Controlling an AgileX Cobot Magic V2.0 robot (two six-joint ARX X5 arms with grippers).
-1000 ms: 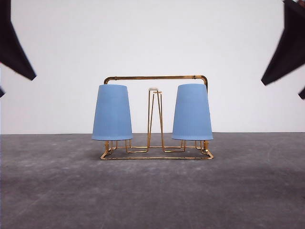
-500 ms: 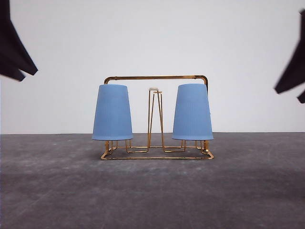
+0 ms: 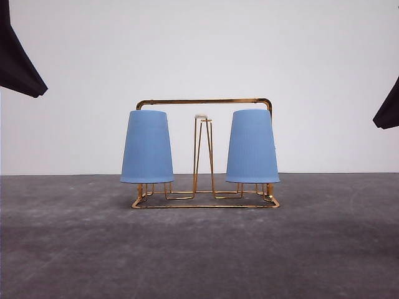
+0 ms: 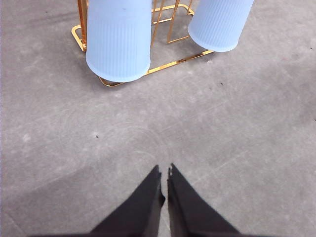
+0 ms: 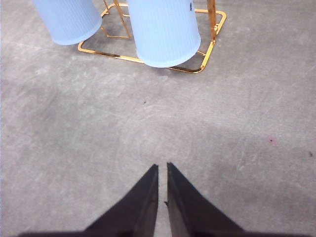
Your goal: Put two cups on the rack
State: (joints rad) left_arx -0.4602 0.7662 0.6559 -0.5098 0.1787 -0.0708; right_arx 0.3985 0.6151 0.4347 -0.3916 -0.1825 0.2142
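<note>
Two light-blue ribbed cups stand upside down on the gold wire rack [image 3: 204, 101], one on the left [image 3: 147, 148] and one on the right [image 3: 252, 147]. A bare white-tipped prong rises between them. My left gripper [image 4: 164, 170] is shut with nothing in it and hovers over bare table, well in front of the left cup [image 4: 118, 39] and the rack's base loop [image 4: 168, 64]. My right gripper [image 5: 162, 166] is likewise shut and holds nothing, clear of the right cup [image 5: 163, 32]. In the front view the arms are dark shapes at the upper left [image 3: 19, 62] and right edge [image 3: 389, 109].
The rack stands mid-table on a grey, scuffed surface [image 3: 199, 249], with a plain white wall behind. Open floor lies on every side of the rack.
Both arms have moved: the right one slid toward the right edge of the front view, the left one shifted up. The cups and rack stayed still.
</note>
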